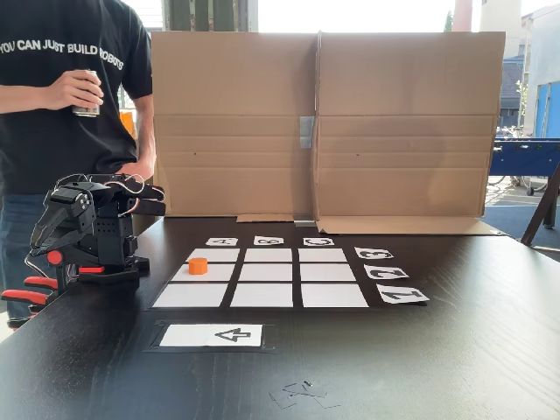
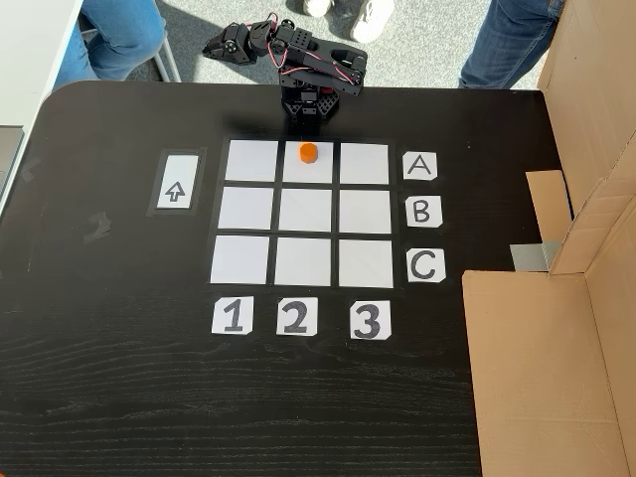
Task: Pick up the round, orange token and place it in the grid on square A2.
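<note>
sitting on square a2 (image 2: 308, 162) — the token (image 2: 308, 151); cards read a b c, 1 2 3 — tool shut, empty.

From above, my arm (image 2: 316, 72) sits folded at the far edge of the black table (image 2: 119, 397), just beyond the grid (image 2: 306, 215). I take the grid as my landmark. The token (image 2: 308, 152) stands upright in square A2 (image 2: 308, 174), the middle cell of the row nearest my base, in line with the A card (image 2: 420, 165) at the grid's right and the 2 card (image 2: 296, 316) below it. The arrow card (image 2: 175, 182) lies left of the grid. A cardboard box (image 2: 556, 348) stands well to the grid's right. My gripper (image 2: 221, 46) is tucked up left of my base; its jaws are shut on nothing.
</note>
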